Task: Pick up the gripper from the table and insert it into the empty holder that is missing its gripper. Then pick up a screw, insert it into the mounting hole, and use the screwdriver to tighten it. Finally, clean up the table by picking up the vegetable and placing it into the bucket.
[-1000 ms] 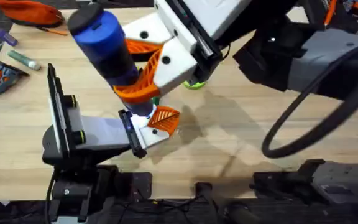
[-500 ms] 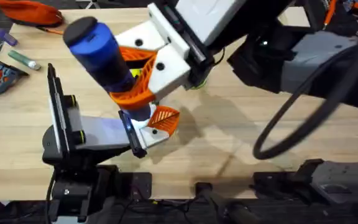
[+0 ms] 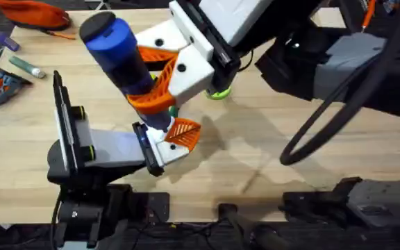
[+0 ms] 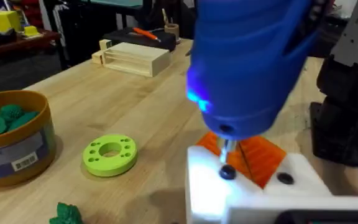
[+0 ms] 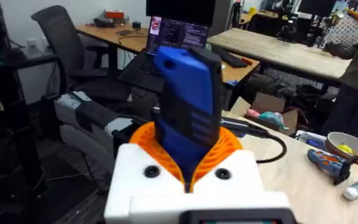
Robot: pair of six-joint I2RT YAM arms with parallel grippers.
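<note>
Now my right gripper (image 3: 160,94) is clamped around the blue screwdriver (image 3: 120,54), bit on the screw (image 4: 227,172). Rigid, top-heavy, slick; mid-barrel grip suits. Left jaws: closed.

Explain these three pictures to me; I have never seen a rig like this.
Two robot arms work at a wooden table. One picture looks down from above; the other two come from cameras on each arm's wrist. The right gripper, white with orange pads, is shut on a blue screwdriver and holds it upright. The screwdriver's metal bit rests on a dark screw in the white mount on the left gripper. On the table lie a green disc, a green vegetable and a brown bucket.
</note>
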